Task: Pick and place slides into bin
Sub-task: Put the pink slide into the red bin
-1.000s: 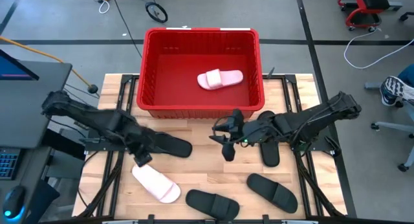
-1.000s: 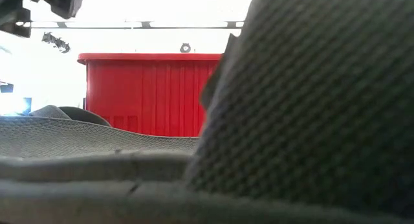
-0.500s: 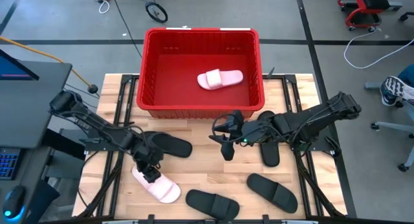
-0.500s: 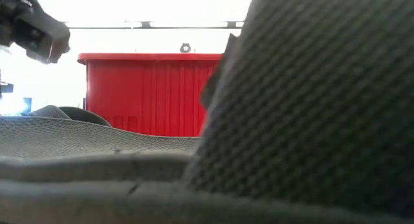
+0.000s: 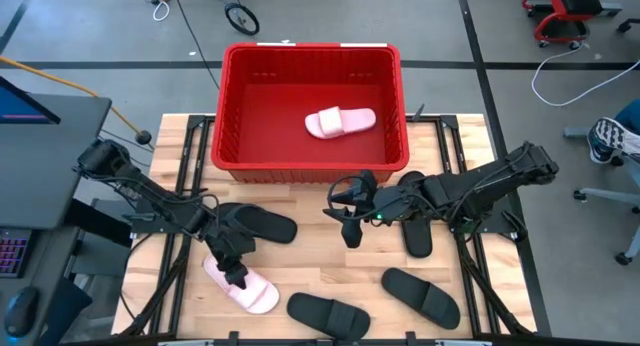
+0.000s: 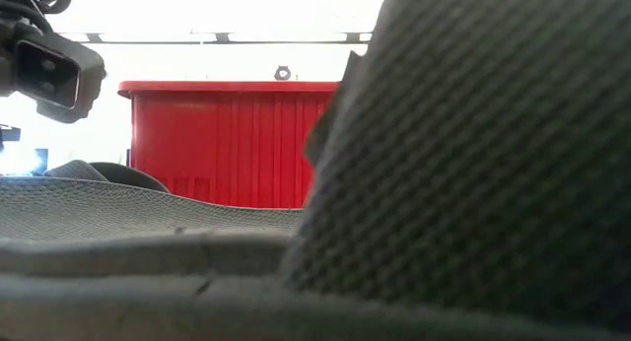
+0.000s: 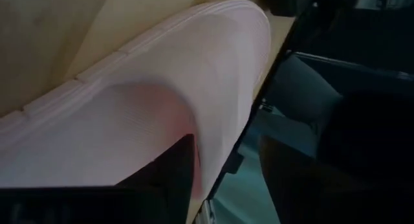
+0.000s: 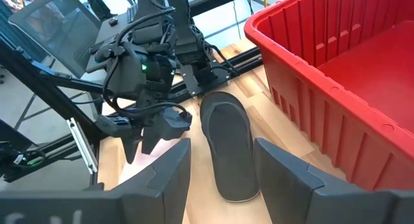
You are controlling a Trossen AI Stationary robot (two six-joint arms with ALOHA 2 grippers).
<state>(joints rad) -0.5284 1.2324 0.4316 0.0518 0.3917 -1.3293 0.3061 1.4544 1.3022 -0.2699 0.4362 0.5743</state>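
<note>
Over the last second the left hand (image 5: 236, 270) had swung away from the black open-toe slide sandal (image 5: 256, 224) lying just in front of the large red ribbed plastic bin (image 5: 310, 161) and dropped onto the pale pink wide-strap slide sandal (image 5: 242, 285), which lay further out from the bin, towards the left front of the wooden tabletop (image 5: 310, 251); judged from that, the pick of a second pink slide was beginning. In the left wrist view the pink slide (image 7: 155, 114) filled much of the left and middle, with one dark finger (image 7: 165, 169) low against it, so the hand seemed right at the sandal, but whether it was spread or closed on it could not be told. One matching pink slide (image 5: 340, 121) already lay inside the bin. The right hand (image 5: 350, 226) hung just in front of the bin's front wall, to the right of that black sandal, its fingers (image 8: 162, 179) spread and holding nothing. Three more black slides lay on the tabletop: one (image 5: 417, 231) under the right arm, and two (image 5: 330, 313) (image 5: 422, 295) far from the bin near the front edge.
</note>
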